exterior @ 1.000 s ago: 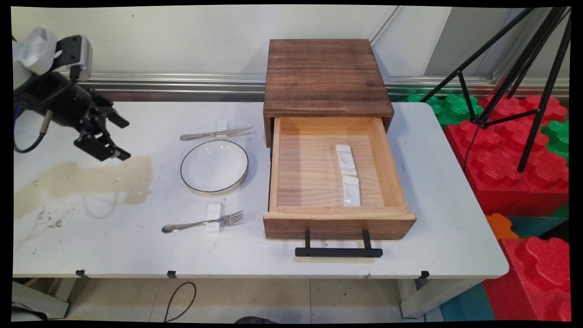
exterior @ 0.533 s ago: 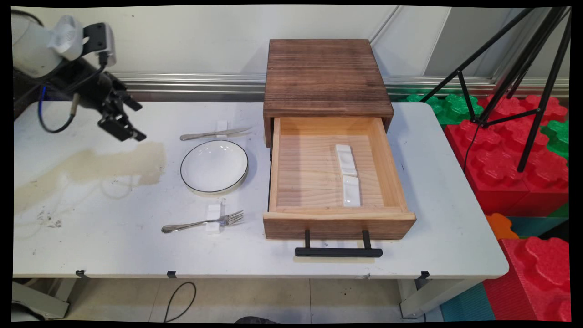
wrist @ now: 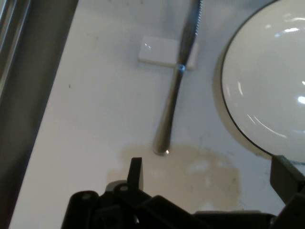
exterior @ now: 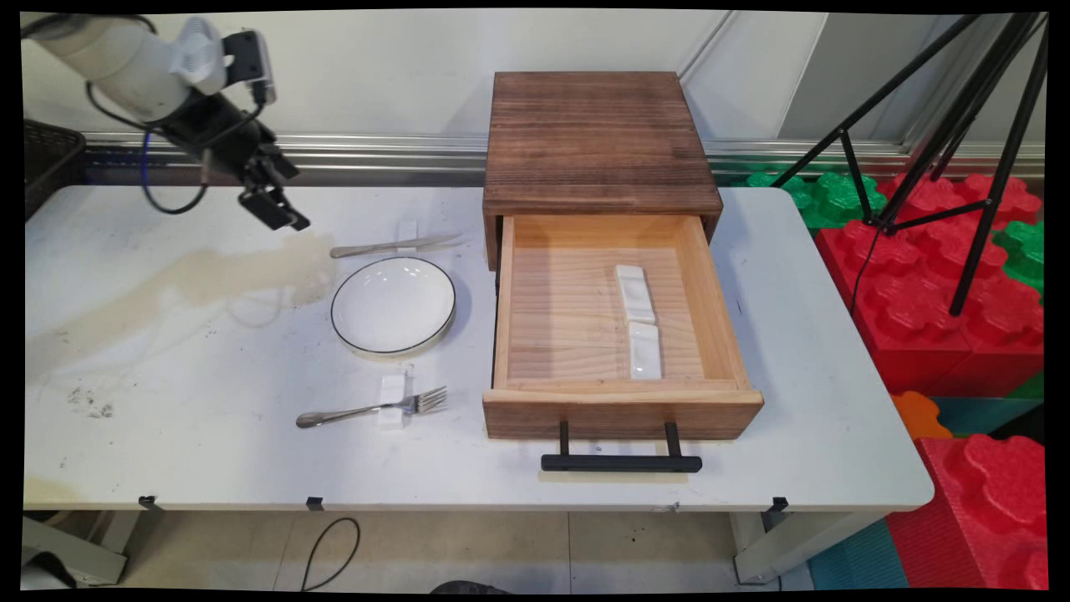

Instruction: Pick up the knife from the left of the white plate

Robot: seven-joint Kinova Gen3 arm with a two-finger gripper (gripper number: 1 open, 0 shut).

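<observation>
Pincer (exterior: pixel 280 209) was held wide apart and empty above the bench (exterior: pixel 167 451), far left, nearest the knife (exterior: pixel 393 246) handle. Knife was laid across a small white rest (wrist: pixel 164 51), just beyond the white plate (exterior: pixel 394 305). Fork (exterior: pixel 372 409) was seen nearer, beside an opened wooden drawer (exterior: pixel 619 401).

Even, bright light fills the main view, with no harsh glare on the worktop (exterior: pixel 209 451); a soft tan shadow of the arm lies at 9 o'clock; the drawer (exterior: pixel 614 334) interior glows warm, its handle throwing a thin shadow; in the hand view, small bright highlights dot the plate (wrist: pixel 267 81) at 2 o'clock; the knife (wrist: pixel 178 76) looks slightly soft.
</observation>
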